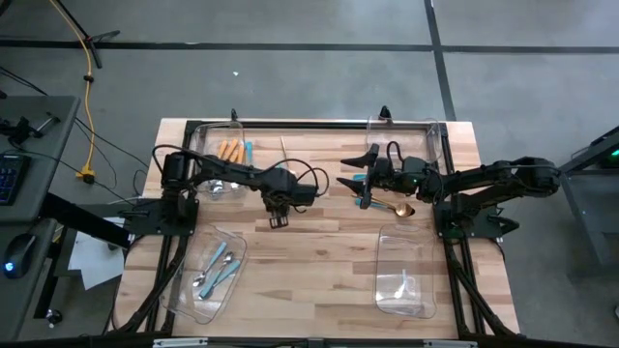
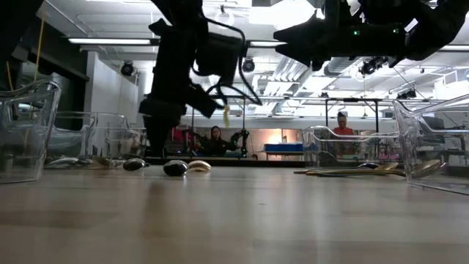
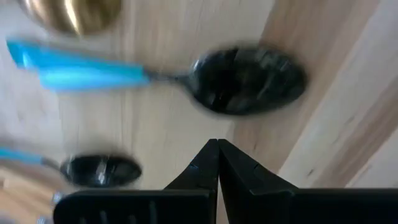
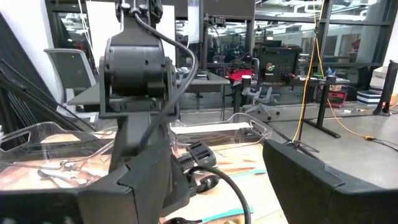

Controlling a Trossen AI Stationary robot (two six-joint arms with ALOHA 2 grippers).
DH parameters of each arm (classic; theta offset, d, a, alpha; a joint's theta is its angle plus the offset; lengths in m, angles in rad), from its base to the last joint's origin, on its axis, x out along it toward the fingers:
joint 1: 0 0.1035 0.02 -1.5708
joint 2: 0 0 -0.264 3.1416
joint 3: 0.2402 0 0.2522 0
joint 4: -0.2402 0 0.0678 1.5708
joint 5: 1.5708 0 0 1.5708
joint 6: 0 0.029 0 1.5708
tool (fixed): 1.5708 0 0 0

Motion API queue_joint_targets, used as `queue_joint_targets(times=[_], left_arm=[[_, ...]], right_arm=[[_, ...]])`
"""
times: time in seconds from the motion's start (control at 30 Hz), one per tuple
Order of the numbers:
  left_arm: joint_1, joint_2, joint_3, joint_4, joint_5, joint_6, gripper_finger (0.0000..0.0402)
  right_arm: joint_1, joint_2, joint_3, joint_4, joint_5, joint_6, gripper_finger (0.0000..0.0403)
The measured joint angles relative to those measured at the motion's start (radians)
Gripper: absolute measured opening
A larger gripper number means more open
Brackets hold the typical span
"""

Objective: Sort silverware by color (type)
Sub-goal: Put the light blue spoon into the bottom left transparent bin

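My left gripper [image 1: 279, 220] hangs low over the table's middle, jaws pressed together on nothing, just above a black spoon with a teal handle [image 3: 249, 79]. My right gripper [image 4: 214, 186] stands partly open and empty by the far bin [image 1: 406, 130], near a gold spoon [image 1: 398, 209]. The bare table [image 1: 319, 271] between the two near bins leaves me open room.
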Motion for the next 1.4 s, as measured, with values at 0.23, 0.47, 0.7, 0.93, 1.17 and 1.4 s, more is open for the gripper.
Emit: queue_joint_targets(times=[0.23,0.47,0.7,0.93,1.17,1.4], left_arm=[[0.005,0.042,0.0,0.022,0.001,0.036,0.0],[0.008,0.045,0.0,0.052,0.005,0.044,0.0],[0.002,0.044,0.0,0.132,0.029,0.069,0.0],[-0.006,0.044,0.003,0.165,0.025,0.078,0.0],[-0.003,0.043,0.01,0.175,0.025,0.087,0.0],[-0.001,0.039,0.039,0.084,-0.086,0.101,0.0]], right_arm=[[0.0,0.0,0.0,0.0,0.0,0.0,0.0243],[0.0,0.0,0.0,0.0,0.0,-0.001,0.0243],[0.0,0.0,0.0,0.0,0.0,-0.001,0.0243],[0.0,0.0,0.0,0.0,0.0,-0.001,0.0243],[0.0,0.0,0.0,0.0,0.0,-0.001,0.0243],[0.0,0.0,0.0,0.0,0.0,-0.001,0.0243]])
